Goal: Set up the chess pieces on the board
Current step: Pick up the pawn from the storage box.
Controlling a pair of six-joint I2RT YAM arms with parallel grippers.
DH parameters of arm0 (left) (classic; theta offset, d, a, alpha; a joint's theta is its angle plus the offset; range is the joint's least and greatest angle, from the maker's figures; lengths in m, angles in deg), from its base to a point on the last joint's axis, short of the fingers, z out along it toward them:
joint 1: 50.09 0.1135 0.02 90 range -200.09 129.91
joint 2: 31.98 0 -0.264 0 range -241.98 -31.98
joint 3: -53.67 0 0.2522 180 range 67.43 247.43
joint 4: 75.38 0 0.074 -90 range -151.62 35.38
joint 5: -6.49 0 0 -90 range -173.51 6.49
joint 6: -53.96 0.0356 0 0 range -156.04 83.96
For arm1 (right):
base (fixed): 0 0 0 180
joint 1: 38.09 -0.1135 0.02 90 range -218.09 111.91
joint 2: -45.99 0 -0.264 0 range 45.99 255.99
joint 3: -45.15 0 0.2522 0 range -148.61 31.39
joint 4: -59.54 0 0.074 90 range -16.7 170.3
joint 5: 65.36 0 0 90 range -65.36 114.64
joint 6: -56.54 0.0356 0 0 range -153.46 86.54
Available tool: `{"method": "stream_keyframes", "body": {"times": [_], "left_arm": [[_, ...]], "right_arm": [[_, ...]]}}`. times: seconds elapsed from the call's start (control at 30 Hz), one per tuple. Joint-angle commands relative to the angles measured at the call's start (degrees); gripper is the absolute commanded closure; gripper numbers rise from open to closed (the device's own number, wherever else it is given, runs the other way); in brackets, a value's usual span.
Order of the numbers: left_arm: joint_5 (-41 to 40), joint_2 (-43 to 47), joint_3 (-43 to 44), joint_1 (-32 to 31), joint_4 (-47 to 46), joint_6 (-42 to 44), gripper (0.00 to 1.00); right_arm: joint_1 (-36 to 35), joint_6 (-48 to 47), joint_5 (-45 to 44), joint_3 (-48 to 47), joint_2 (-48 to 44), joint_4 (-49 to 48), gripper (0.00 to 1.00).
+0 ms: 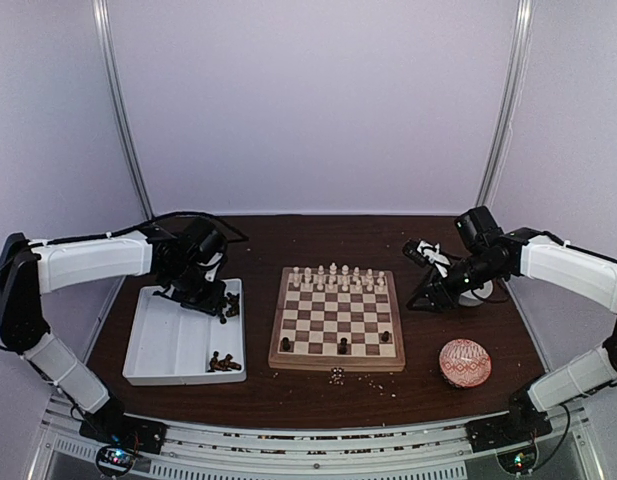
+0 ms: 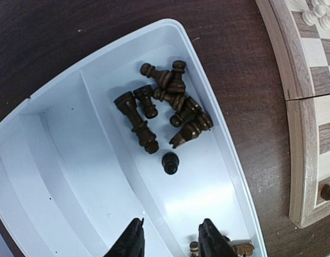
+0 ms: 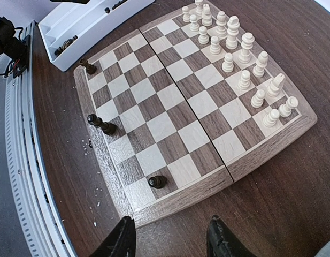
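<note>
The board (image 1: 337,357) lies mid-table. Cream-white chess pieces (image 1: 333,278) fill its two far rows; they also show in the right wrist view (image 3: 234,53). Two dark pieces stand on the near row (image 3: 156,182), (image 3: 102,125) one on the second. A pile of dark pieces (image 2: 165,101) and one lone dark pawn (image 2: 170,162) lie in the white tray (image 2: 74,160). My left gripper (image 2: 173,227) is open and empty well above the tray floor, short of the pawn. My right gripper (image 3: 171,227) is open and empty over bare table beside the board's right edge.
The divided tray (image 1: 168,350) sits left of the board, with a few more dark pieces (image 1: 225,362) at its near right corner. A red-and-white patterned ball (image 1: 465,362) lies front right. A white object (image 1: 478,290) sits under the right arm. Pale crumbs (image 1: 337,375) lie before the board.
</note>
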Motion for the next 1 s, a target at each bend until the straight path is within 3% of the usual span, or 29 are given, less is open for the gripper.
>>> {"method": "stream_keyframes", "body": {"times": [0.0,0.5,0.97], "left_arm": [[2.4,-4.3,3.4,1.1,-2.6,0.7,0.66],[3.0,-14.2,7.7,1.9,-2.9,3.1,0.76],[1.5,-16.6,7.3,2.0,-2.5,3.0,0.78]], "right_arm": [[0.2,-0.5,0.0,-1.4,0.1,0.4,0.54],[0.2,-1.3,-0.8,-1.5,0.6,0.9,0.54],[0.2,-1.7,-0.4,-1.7,1.8,1.4,0.55]]}}
